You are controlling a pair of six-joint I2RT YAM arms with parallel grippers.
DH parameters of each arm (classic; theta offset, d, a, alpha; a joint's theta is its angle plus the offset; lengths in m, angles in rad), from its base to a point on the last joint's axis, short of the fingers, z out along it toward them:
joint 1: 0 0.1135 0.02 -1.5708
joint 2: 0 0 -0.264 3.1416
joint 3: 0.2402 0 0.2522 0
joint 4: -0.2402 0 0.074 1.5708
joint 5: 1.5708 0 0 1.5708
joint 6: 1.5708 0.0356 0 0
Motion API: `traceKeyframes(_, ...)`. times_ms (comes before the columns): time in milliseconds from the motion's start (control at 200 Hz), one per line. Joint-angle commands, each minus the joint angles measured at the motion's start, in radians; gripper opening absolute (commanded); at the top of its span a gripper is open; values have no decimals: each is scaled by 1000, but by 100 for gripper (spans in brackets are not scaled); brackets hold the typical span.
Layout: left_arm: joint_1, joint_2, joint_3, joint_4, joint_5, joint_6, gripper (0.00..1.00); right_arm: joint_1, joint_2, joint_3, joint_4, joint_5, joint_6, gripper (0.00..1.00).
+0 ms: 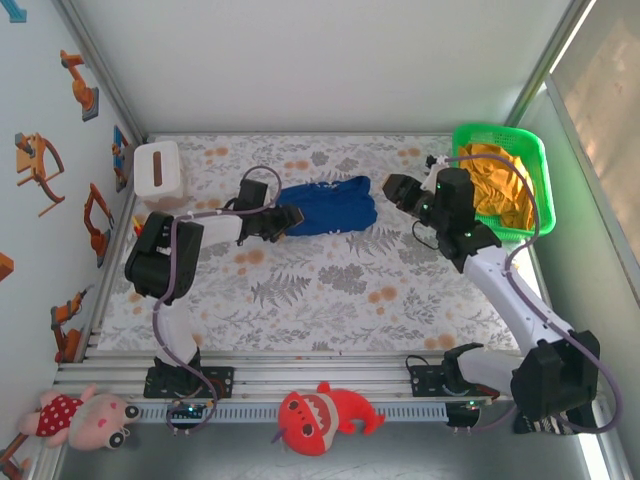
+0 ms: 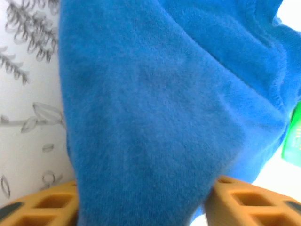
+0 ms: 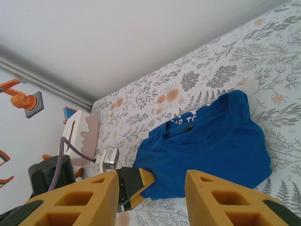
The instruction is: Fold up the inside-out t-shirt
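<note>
On the table (image 1: 320,290), one t-shirt (image 1: 330,208); left end effector (image 1: 290,218): grip unclear; right end effector (image 1: 390,187): open.

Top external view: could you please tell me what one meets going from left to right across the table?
white tissue box → left gripper → blue t-shirt → right gripper → green basket holding the orange-yellow garment

A white tissue box (image 1: 157,170) is set at the far left corner of the floral tablecloth (image 1: 330,290). An orange-yellow garment (image 1: 500,185) is heaped in a green basket (image 1: 497,131) at the far right. A red shark plush (image 1: 322,417) and a pink doll (image 1: 85,418) are laid along the near edge, well apart.
</note>
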Motion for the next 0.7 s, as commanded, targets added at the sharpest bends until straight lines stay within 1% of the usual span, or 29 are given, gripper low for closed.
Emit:
traceKeyframes(0,13,34,41,6,-26,-9,25,-1,-50,-24,-58,37,-19,41)
traceKeyframes(60,40,26,61,-22,-29,11,5,-2,-71,-28,-81,44,-25,40)
traceKeyframes(85,54,21,68,-42,-27,21,0,-1,-79,-30,-89,46,-28,40)
traceKeyframes(185,132,-14,94,-144,-14,96,0,-1,-107,-36,-124,54,-42,41)
traceKeyframes(330,273,-53,152,-371,27,300,0,-1,-152,-63,-173,77,-62,40)
traceKeyframes(441,399,-57,199,-528,46,456,0,-1,-191,-93,-199,93,-69,40)
traceKeyframes(466,427,-54,217,-560,46,496,4,-1,-198,-103,-203,96,-69,40)
traceKeyframes(511,476,-45,254,-631,32,559,19,-1,-211,-115,-215,104,-72,40)
traceKeyframes(551,515,-44,288,-679,12,605,40,-1,-220,-122,-230,113,-78,41)
traceKeyframes(566,529,-46,300,-691,7,618,49,-2,-224,-124,-238,119,-80,44)
traceKeyframes(606,567,-52,323,-714,0,632,64,-1,-233,-124,-263,144,-92,47)
traceKeyframes(621,582,-54,329,-717,1,628,69,-1,-235,-123,-277,156,-98,50)
traceKeyframes(641,599,-64,335,-717,7,620,78,-1,-240,-120,-296,175,-107,53)
traceKeyframes(656,610,-71,337,-715,14,618,88,-1,-242,-117,-310,191,-114,56)
traceKeyframes(666,615,-77,338,-713,16,616,99,-2,-243,-114,-319,202,-118,58)
traceKeyframes(691,624,-94,341,-713,13,617,96,-1,-246,-104,-346,232,-133,64)
